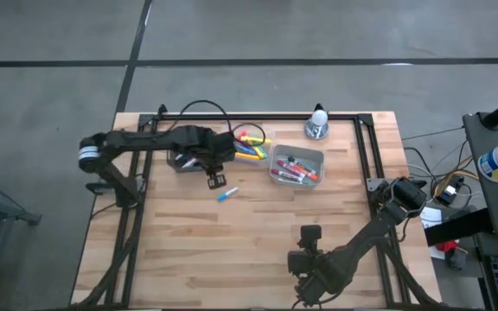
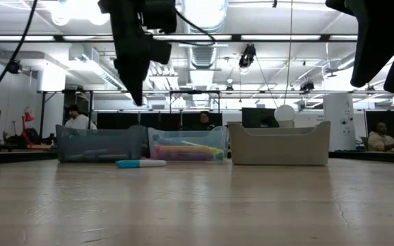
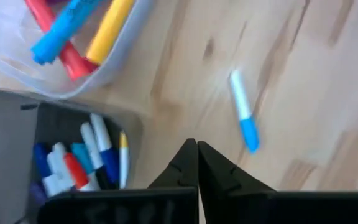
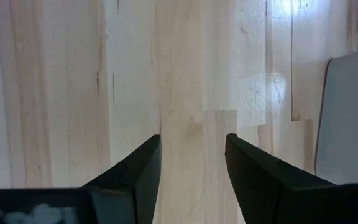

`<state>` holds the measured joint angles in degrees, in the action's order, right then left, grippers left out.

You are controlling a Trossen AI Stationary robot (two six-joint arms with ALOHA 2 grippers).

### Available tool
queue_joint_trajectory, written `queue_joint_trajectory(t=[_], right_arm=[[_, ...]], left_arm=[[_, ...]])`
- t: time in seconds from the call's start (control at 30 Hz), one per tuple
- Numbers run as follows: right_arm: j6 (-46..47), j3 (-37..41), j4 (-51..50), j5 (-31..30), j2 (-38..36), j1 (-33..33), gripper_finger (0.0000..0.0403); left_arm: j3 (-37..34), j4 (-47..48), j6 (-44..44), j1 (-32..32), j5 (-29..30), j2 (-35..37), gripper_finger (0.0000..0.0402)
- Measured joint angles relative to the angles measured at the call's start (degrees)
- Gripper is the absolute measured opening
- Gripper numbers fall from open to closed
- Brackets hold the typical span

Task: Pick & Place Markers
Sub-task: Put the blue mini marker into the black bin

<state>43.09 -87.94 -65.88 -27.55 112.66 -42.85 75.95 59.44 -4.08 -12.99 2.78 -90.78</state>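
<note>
Wooden table [image 1: 258, 250] bears three bins [image 1: 296, 165] and a blue-capped marker [image 1: 226, 194].

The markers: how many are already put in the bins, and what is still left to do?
Done: most markers lie in the bins; I cannot count them. In hand: nothing. The left tool is shut and empty, above the table near the bins. Left: one blue-capped marker lies loose on the table. The right tool waits open near the front edge.

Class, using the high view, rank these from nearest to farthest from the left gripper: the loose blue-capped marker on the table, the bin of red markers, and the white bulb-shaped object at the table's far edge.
Measured from the left gripper:
1. Loose blue-capped marker, just beside it on the bare wood.
2. Bin of red markers, farther toward the right arm's side.
3. White bulb-shaped object, at the far edge.
</note>
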Motion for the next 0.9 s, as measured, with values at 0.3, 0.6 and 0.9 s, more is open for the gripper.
queue_joint_trajectory(t=[0.3, 0.6, 0.9], right_arm=[[-0.2, 0.0, 0.1, -0.9, 0.0, 0.0, 0.0169], [-0.2, 0.1, 0.2, -1.0, 0.0, 0.1, 0.0169], [0.0, 0.1, 0.3, -1.1, 0.0, 0.3, 0.0169]], left_arm=[[-7.2, -12.5, -7.4, 3.8, -4.7, 1.2, 0.0069], [-13.6, -21.7, -15.8, 4.7, -4.2, -2.4, 0.0134], [-16.3, -27.5, -16.2, 6.9, -2.5, -5.2, 0.0135]])
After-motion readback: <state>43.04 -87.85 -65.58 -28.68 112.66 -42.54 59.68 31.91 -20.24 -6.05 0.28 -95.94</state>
